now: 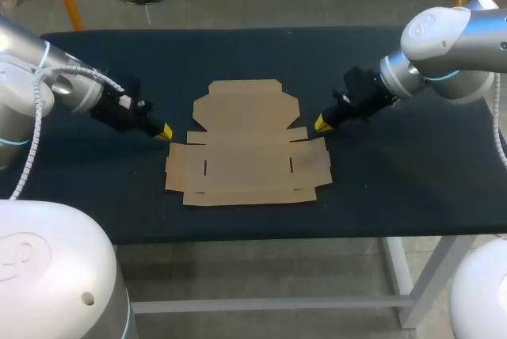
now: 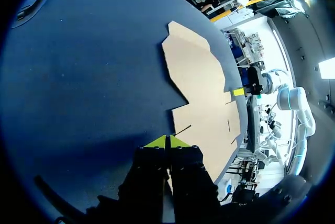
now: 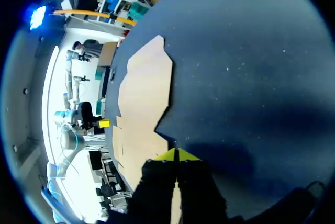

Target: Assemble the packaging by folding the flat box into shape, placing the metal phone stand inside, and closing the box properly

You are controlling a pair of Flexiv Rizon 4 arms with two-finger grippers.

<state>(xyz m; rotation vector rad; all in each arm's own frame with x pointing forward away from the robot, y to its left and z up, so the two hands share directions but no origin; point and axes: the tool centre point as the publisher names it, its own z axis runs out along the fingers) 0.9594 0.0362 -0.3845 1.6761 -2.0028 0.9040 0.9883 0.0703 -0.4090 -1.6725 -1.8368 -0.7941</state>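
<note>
A flat, unfolded brown cardboard box blank [image 1: 247, 145] lies in the middle of the dark table. My left gripper [image 1: 164, 131] is shut, its yellow tips low at the blank's left side flap. My right gripper [image 1: 322, 123] is shut too, its tips at the blank's right side flap. In the left wrist view the shut gripper [image 2: 167, 141] points at the cardboard [image 2: 201, 88] edge, with my other gripper [image 2: 238, 91] across the blank. In the right wrist view the shut gripper [image 3: 176, 154] sits at the cardboard [image 3: 144, 93] edge. No metal phone stand shows in any view.
The dark blue table [image 1: 412, 180] reaches well past the blank on every side. A white robot base [image 1: 55, 276] stands at the front left, below the table edge.
</note>
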